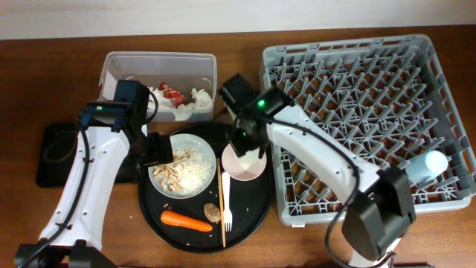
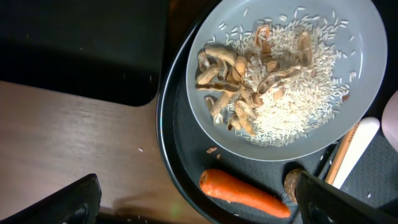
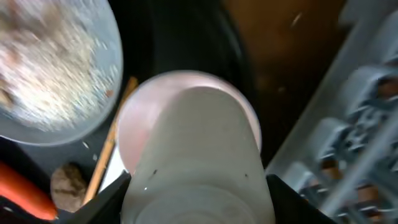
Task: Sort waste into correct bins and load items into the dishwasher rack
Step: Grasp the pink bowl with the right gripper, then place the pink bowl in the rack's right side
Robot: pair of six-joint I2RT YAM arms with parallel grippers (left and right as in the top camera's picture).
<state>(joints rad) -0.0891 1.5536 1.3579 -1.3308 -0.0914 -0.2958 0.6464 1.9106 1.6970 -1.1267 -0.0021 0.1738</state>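
My right gripper [image 1: 248, 145] is shut on a white cup [image 3: 199, 162], held just over the pinkish-white bowl [image 1: 244, 170] on the round black tray. My left gripper [image 1: 158, 149] is open and empty at the left edge of the white plate [image 1: 206, 151], which holds beige food scraps [image 1: 178, 171]. In the left wrist view the orange carrot [image 2: 245, 194] shows between its fingers, well below them. The carrot [image 1: 186, 220], a brown lump [image 1: 212, 213] and the white fork [image 1: 226, 202] lie on the round tray. Tissues [image 1: 199, 100] and a red wrapper [image 1: 172, 94] are in the clear tub [image 1: 119, 63]. A pale blue cup [image 1: 425, 167] is in the grey rack [image 1: 357, 89].
A shallow black rectangular tray [image 1: 56, 160] lies at the left, partly under my left arm. The large round black tray [image 1: 256, 205] sits between it and the rack. A wooden stick [image 1: 221, 223] lies beside the fork.
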